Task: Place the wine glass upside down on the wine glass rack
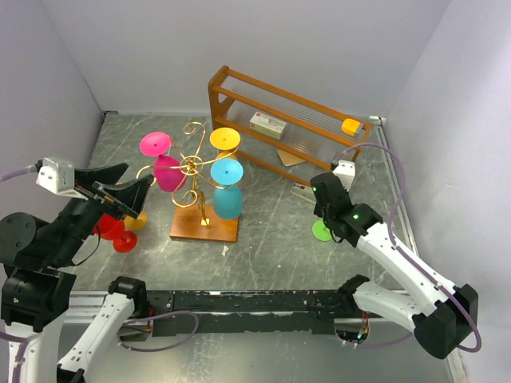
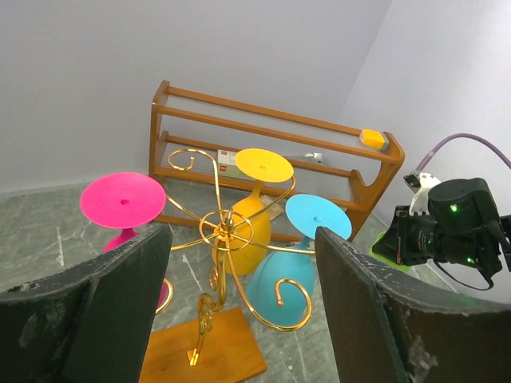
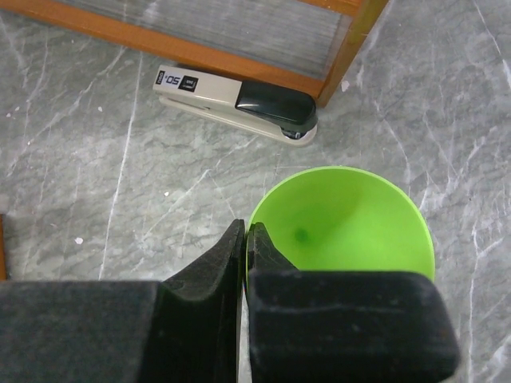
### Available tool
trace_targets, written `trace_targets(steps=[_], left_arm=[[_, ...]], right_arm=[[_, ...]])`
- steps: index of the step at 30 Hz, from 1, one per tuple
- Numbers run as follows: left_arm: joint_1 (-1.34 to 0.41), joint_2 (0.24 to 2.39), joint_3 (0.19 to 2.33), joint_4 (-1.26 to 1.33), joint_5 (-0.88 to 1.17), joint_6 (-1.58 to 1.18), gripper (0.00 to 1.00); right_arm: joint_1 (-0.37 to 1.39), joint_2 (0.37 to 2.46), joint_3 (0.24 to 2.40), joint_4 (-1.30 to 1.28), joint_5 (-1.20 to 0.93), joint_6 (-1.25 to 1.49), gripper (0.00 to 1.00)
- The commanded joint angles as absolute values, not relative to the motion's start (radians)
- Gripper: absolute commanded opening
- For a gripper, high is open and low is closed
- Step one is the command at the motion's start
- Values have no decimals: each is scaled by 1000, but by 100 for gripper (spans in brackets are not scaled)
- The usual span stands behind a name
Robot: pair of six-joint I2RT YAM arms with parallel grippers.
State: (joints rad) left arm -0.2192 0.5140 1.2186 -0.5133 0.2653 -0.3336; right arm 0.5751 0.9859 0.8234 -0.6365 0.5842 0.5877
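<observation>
A lime-green wine glass (image 3: 351, 223) stands upright on the table at the right (image 1: 322, 231). My right gripper (image 3: 245, 235) is shut on its rim, one finger inside the bowl and one outside. The gold wire wine glass rack (image 1: 194, 165) stands mid-table on a flat wooden base (image 1: 204, 226). Pink (image 1: 164, 163), yellow (image 1: 225, 140) and blue (image 1: 227, 191) glasses hang upside down from it. My left gripper (image 1: 132, 185) hovers open to the left of the rack (image 2: 227, 231), with nothing between its fingers.
A brown wooden shelf (image 1: 287, 120) stands at the back, holding a white box (image 1: 267, 124) and an orange block (image 1: 350, 126). A stapler (image 3: 239, 100) lies just in front of it, near the green glass. Red glasses (image 1: 116, 231) sit under the left arm.
</observation>
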Motion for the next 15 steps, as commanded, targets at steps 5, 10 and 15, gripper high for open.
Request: trace_targets(steps=[5,10,15], left_arm=[[-210,533,1253,-447,393,-385,84],[-210,560,1241,-364,497,-434,86],[-210,583,1182,-216,678,-553,89]], right_arm=[[571,893,909,-659,524,565,0],[570,794,983,-639,433,551,0],[571,692,1069,-593,397,566,0]])
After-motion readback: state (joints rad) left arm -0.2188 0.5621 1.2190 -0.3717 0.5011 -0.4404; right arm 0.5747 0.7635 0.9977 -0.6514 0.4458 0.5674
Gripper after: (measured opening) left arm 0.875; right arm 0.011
